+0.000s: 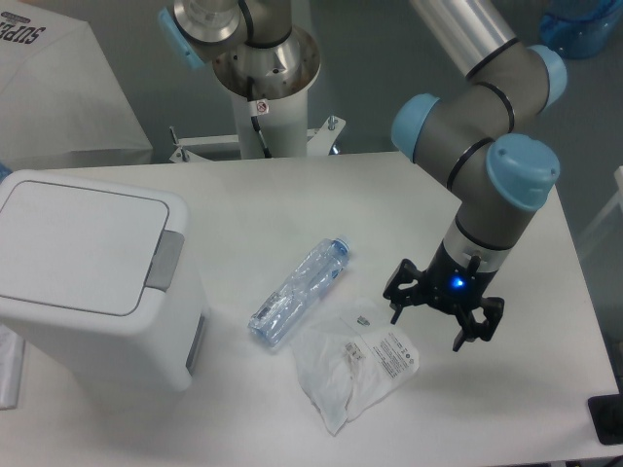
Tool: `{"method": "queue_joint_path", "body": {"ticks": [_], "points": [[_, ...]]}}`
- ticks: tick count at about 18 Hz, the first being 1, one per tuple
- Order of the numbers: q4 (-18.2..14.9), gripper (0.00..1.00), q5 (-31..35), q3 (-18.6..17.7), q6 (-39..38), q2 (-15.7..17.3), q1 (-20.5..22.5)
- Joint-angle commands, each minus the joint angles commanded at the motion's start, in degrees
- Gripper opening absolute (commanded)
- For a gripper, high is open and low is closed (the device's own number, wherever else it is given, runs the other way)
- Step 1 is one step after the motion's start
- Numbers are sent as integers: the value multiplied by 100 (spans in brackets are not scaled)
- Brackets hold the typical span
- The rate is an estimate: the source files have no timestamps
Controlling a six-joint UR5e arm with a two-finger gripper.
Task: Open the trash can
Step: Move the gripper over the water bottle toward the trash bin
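The trash can [92,277] is a large white boxy bin at the left of the table. Its flat white lid [73,243] lies shut, with a grey push-button tab [165,261] on its right edge. My gripper [434,323] hangs over the right half of the table, far to the right of the bin. Its black fingers [397,304] are spread open and hold nothing. It hovers just right of a clear plastic bag.
A crushed clear water bottle [300,292] with a blue cap lies mid-table. A clear plastic bag [355,365] with a printed label lies in front of it. The arm's base column [265,92] stands behind the table. A dark object [607,420] sits at the right front corner.
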Motion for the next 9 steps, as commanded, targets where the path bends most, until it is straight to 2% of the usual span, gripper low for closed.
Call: {"method": "queue_joint_path", "body": {"ticks": [5, 9], "points": [[35, 100, -387, 166, -1134, 246, -44], [44, 100, -1134, 308, -1767, 448, -70]]}}
